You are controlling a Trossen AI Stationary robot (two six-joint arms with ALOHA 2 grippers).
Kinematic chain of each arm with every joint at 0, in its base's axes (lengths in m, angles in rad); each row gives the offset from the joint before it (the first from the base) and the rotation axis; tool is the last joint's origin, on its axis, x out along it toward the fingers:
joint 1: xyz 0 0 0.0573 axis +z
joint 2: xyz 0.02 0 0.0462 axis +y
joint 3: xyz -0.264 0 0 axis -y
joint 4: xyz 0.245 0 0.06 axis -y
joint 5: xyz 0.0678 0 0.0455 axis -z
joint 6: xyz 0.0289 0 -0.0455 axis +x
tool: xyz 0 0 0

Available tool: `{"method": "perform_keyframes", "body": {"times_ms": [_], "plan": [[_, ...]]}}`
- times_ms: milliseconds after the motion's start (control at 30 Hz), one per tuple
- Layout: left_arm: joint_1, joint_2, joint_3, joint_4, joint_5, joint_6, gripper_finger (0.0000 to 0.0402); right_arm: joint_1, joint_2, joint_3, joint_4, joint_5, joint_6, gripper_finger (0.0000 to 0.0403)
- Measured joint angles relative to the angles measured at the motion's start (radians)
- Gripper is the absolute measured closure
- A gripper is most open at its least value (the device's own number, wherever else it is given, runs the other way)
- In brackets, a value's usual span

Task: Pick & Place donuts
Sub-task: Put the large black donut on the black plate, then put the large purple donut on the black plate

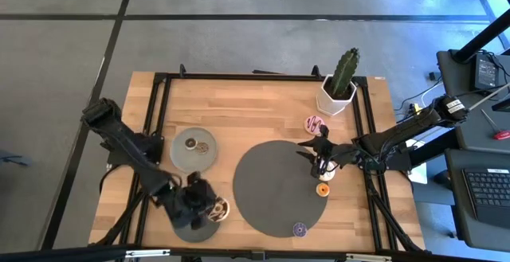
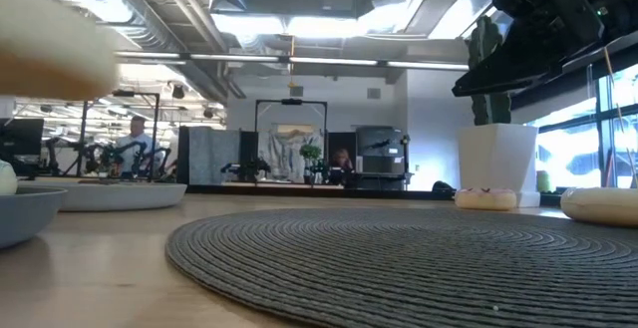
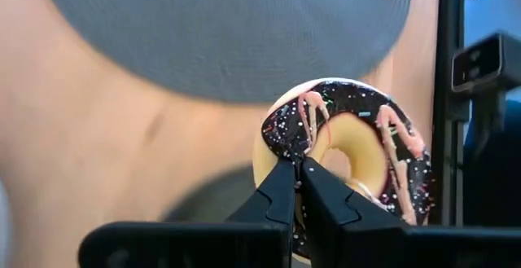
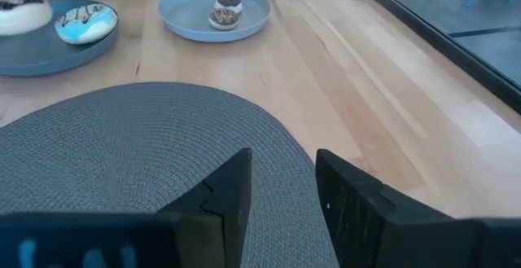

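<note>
My left gripper (image 1: pixel 209 207) is shut on a chocolate donut (image 3: pixel 346 150) with pink stripes and sprinkles, above the near grey plate (image 1: pixel 194 230). A pale blue-iced donut (image 4: pixel 85 22) lies on that plate. Two brown donuts (image 1: pixel 197 145) lie on the far plate (image 1: pixel 194 150). My right gripper (image 1: pixel 322 160) is open over the right part of the large dark grey disc (image 1: pixel 275 189); a white donut (image 1: pixel 326 167) lies just beside its fingers. An orange donut (image 1: pixel 323 189) and a purple one (image 1: pixel 300 229) lie on the disc, and a pink-striped one (image 1: pixel 314 123) on the wood. My left gripper pinches one side of the chocolate donut's ring (image 3: pixel 285 142) between its two fingers (image 3: pixel 277 191), which nearly meet. The donut is held roughly flat at the fingertips with its iced face toward the wrist camera. It is lifted clear above the near plate (image 4: pixel 49 48).
A white pot with a cactus (image 1: pixel 341 87) stands at the table's far right corner. Black frame rails (image 1: pixel 159 119) run along both sides of the wooden top. Bare wood (image 1: pixel 255 119) lies between the far plate and the pot. People sit in the room behind (image 2: pixel 135 134).
</note>
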Motion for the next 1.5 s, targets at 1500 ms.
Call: {"method": "perform_keyframes", "body": {"times_ms": [1500], "plan": [[-0.016,-0.031,0.0,-0.073,-0.159,-0.117,0.0249,-0.06,0.0,0.005,-0.043,0.003,0.237,0.0263]]}}
